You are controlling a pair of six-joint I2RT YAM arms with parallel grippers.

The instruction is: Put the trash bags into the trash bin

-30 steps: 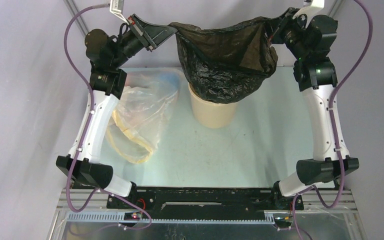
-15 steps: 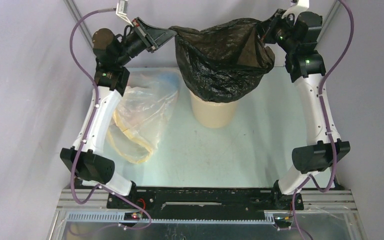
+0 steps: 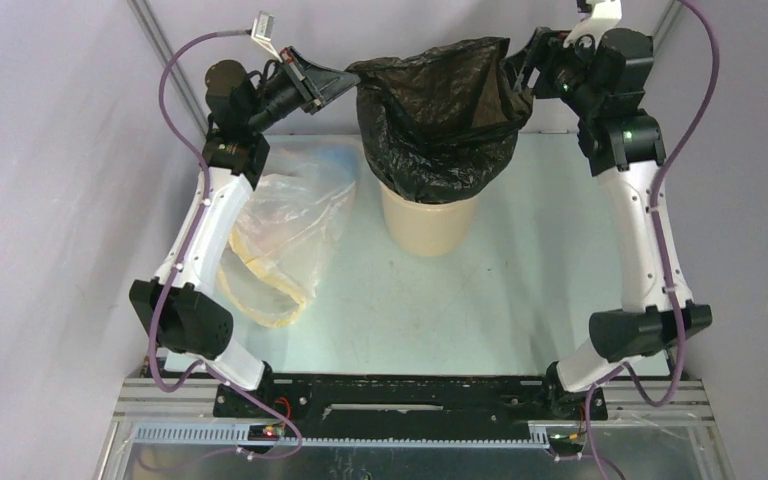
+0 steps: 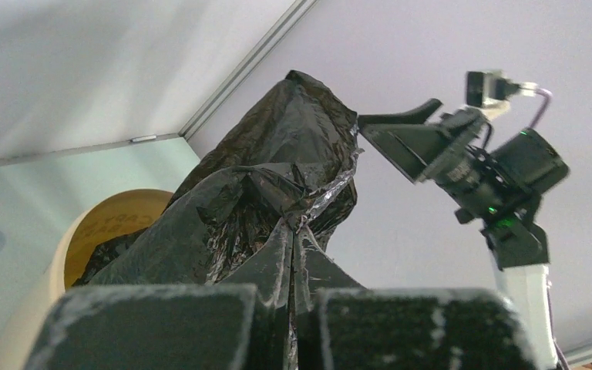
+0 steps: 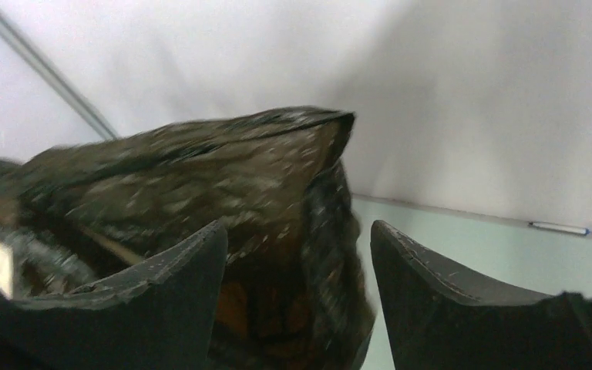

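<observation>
I see the black trash bag hanging over the tan bucket, with its lower part sagging inside the rim. My left gripper is clamped tight on the bag's left edge and holds it up. My right gripper has its fingers wide apart at the bag's right edge. Plastic sits in the gap, though neither finger pinches it. A clear plastic bag lies on the table, left of the bucket.

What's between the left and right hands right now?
The black trash bag spans the gap, hanging over the tan bin. It is pinched in the left hand, with its far edge between the open fingers of the right hand. Clearest in the top view.
</observation>
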